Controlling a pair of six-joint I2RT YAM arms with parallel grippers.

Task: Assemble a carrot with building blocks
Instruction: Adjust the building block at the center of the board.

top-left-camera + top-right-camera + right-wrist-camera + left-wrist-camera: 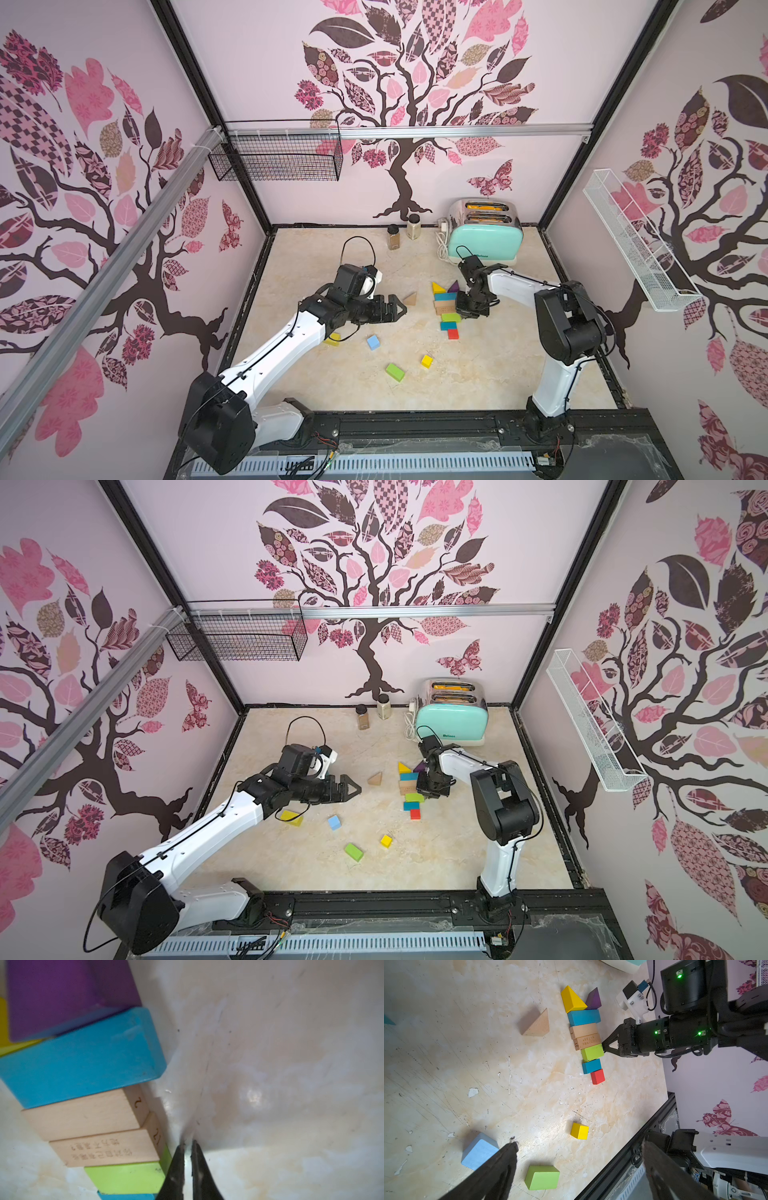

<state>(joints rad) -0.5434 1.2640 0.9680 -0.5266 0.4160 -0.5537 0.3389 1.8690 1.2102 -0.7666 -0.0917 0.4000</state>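
Observation:
A row of building blocks lies on the table: yellow wedge [437, 287] and purple wedge [593, 999], teal brick [83, 1068], two bare wood bricks [584, 1035], green brick [592, 1052], small teal brick [591, 1066], red cube [453, 333]. My right gripper [188, 1144] is shut and empty, its tips low beside the green brick's end [450, 317]. My left gripper [579, 1146] hangs open above the table, left of a bare wood wedge [410, 299]. Loose blocks lie nearer: yellow brick [292, 818], light blue brick [478, 1152], yellow cube [579, 1131], green brick [542, 1177].
A mint toaster [486, 241] with a white cable and two spice jars [393, 237] stand at the back. Wire baskets hang on the back wall [276, 160] and right wall [636, 241]. A black rail [415, 424] runs along the front edge.

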